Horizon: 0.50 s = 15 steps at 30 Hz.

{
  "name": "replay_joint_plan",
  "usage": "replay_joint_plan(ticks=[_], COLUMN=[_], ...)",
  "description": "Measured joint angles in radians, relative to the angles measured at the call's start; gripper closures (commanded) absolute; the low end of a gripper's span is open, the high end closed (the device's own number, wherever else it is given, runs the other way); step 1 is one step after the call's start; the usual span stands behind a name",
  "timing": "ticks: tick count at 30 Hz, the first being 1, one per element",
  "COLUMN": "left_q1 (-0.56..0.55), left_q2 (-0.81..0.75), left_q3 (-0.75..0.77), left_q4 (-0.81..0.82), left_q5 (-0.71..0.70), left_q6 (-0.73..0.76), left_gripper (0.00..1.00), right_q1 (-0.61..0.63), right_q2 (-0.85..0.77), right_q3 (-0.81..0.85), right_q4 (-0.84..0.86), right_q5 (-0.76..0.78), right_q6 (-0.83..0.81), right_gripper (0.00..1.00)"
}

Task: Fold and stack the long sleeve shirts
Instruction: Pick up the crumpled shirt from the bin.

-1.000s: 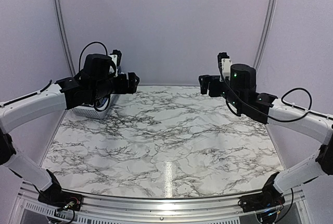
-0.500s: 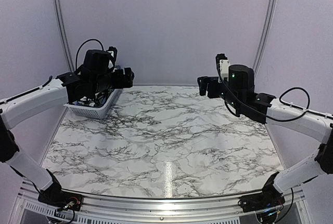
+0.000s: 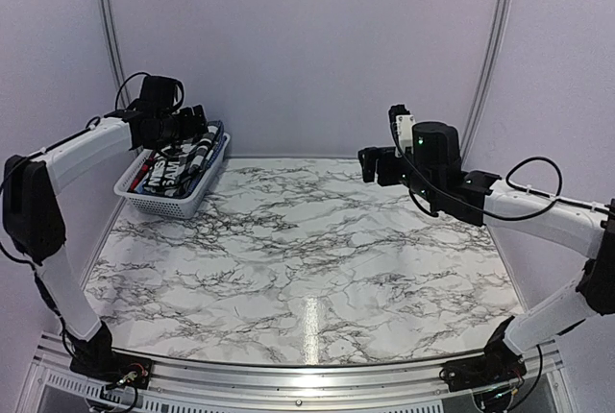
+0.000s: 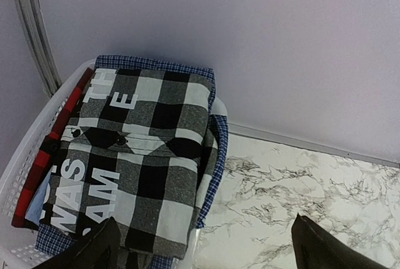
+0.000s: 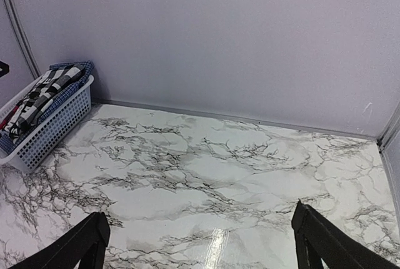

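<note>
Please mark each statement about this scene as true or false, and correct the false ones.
1. The black-and-white checked shirt lies on top inside the white slotted plastic basket. True.
2. The left gripper is shut on the checked shirt. False: it hangs open over the basket and holds nothing.
3. A blue fine-printed shirt lies under the checked one. True.
4. The basket stands at the near right corner of the marble-patterned table. False: it stands at the far left corner.
5. The right gripper carries a shirt. False: it is open and empty above the table.
</note>
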<state>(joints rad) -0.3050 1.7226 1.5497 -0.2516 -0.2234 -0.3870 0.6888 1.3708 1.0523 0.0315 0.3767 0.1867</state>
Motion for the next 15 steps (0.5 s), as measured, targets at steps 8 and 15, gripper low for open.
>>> replay_joint_plan(ticks=[8,15], left_q1=[0.121,0.191], left_q2=[0.218,0.425], left_q3=[0.144,0.287], left_q4=[-0.051,-0.08], left_q5=[0.055,0.104], left_q6=[-0.042,-0.097], left_gripper=[0.07,0.27], right_q1=[-0.003,-0.006], right_q2=[0.0,0.0], right_q3=[0.0,0.0], right_q4=[-0.011,-0.011], right_q5=[-0.004,-0.012], right_q6=[0.0,0.001], right_gripper=[0.01,0.02])
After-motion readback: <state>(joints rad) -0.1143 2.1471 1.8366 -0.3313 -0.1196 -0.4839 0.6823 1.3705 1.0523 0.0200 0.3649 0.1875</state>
